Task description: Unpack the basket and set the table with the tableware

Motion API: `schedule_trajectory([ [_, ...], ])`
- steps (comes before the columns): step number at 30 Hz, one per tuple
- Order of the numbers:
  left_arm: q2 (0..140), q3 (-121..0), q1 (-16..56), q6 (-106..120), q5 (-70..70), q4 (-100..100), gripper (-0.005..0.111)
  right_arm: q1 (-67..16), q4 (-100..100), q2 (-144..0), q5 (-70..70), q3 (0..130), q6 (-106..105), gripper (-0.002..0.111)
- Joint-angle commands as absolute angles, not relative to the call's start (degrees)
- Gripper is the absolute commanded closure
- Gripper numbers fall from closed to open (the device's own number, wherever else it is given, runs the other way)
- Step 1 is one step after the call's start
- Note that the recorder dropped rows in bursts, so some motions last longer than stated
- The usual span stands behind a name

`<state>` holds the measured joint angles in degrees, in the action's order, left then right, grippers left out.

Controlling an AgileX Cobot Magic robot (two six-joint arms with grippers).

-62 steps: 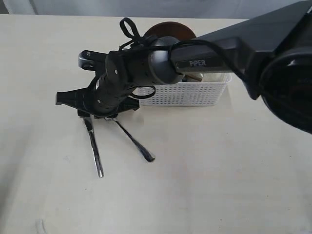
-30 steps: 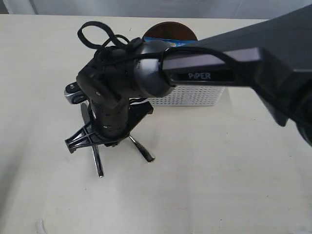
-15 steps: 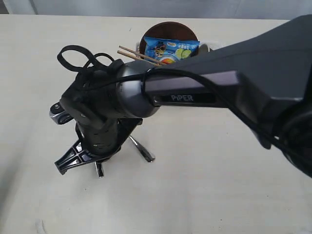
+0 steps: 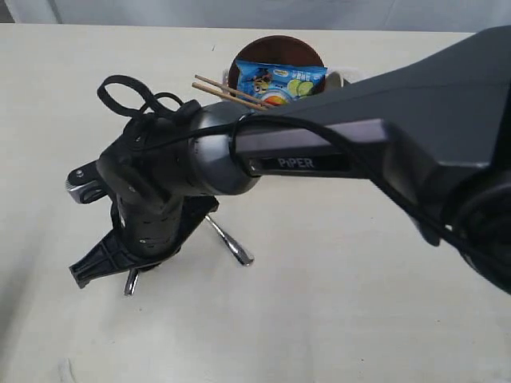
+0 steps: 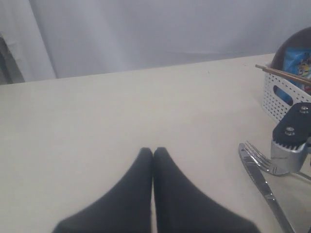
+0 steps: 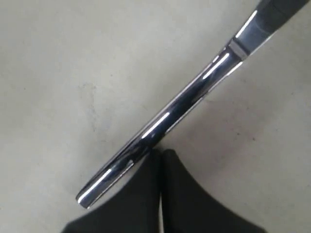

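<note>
The pale tabletop [image 4: 359, 319] carried everything. The right arm [image 4: 319, 152] stretched across it with its wrist bent down, so the right pincer [image 6: 162, 154] hung low over the wood, its jaws pressed together and holding nothing. The basket [image 5: 286, 97] stood well apart from that pincer, on the far side of the wrist, and the arm hid most of it in the exterior view. A dark round plate [image 4: 275, 46] stood upright in the basket, with a blue bag [image 4: 279, 80] leaning against it.

The knife [image 6: 160, 121] lay flat on the tabletop, its handle crossing just past the right pincer's closed tips. Whether the tips touched it could not be told. The fork [image 4: 235, 247] lay near the knife, on the basket side of the right pincer. The chopsticks [image 4: 227, 91] poked out over the basket's rim, pointing toward the arm's wrist.

The left pincer [image 5: 153, 152] was also closed and empty. It sat high over bare tabletop, with the knife, fork and basket well off to one side of it.
</note>
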<state>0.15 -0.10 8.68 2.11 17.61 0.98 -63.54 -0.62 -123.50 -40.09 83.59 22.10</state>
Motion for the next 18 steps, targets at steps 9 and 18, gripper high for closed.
schedule_trajectory([
  [9,0.00,0.00,8.60,1.92,17.15,1.17,0.107,-54.81,14.47,-116.22,-49.87,83.26,28.72,0.109],
  [18,0.00,0.00,8.60,1.92,17.15,1.17,0.107,-51.58,14.23,-120.97,-51.73,83.26,27.10,0.109],
])
